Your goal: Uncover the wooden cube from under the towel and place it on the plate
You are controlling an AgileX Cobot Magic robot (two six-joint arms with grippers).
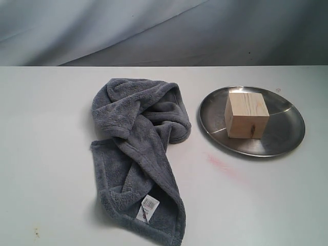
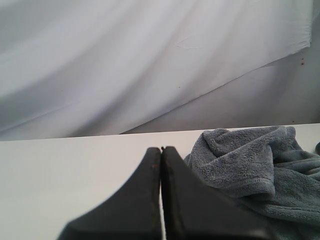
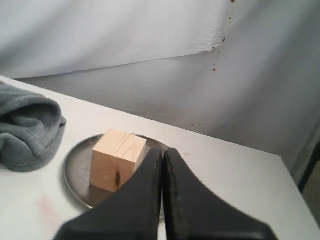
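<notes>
Presently on view, item by item.

1. Label (image 1: 147,208): a small white tag sewn at the near edge of the towel. It carries fine dark print and a touch of red, too small to read.

2. Towel (image 1: 141,148): fluffy blue-grey fleece, rumpled and twisted into a long heap on the left half of the table. It lies just beside the plate without covering it.

3. Wooden cube (image 1: 246,115): a pale tan block with visible grain and a small dark knot low on its front face. It stands upright and fully uncovered on the plate, near the middle of the dish.

4. Plate (image 1: 287,136): a round, shallow dish of brushed steel with a raised rim, on the right half of the table.

5. Left gripper (image 2: 161,150): black fingers pressed flat together with nothing between them. It is held above the table with the towel just beyond it to one side.

6. Right gripper (image 3: 163,151): fingers likewise pressed together and empty, pointing towards the cube and plate but clear of both.

7. Table (image 1: 46,128): a plain white top with a faint pink smear (image 1: 223,165) in front of the plate.

8. Backdrop (image 1: 154,31): a draped pale grey-white cloth behind the table, creased in long diagonal folds. A few dark red specks (image 3: 215,67) mark it on the right wrist side.
</notes>
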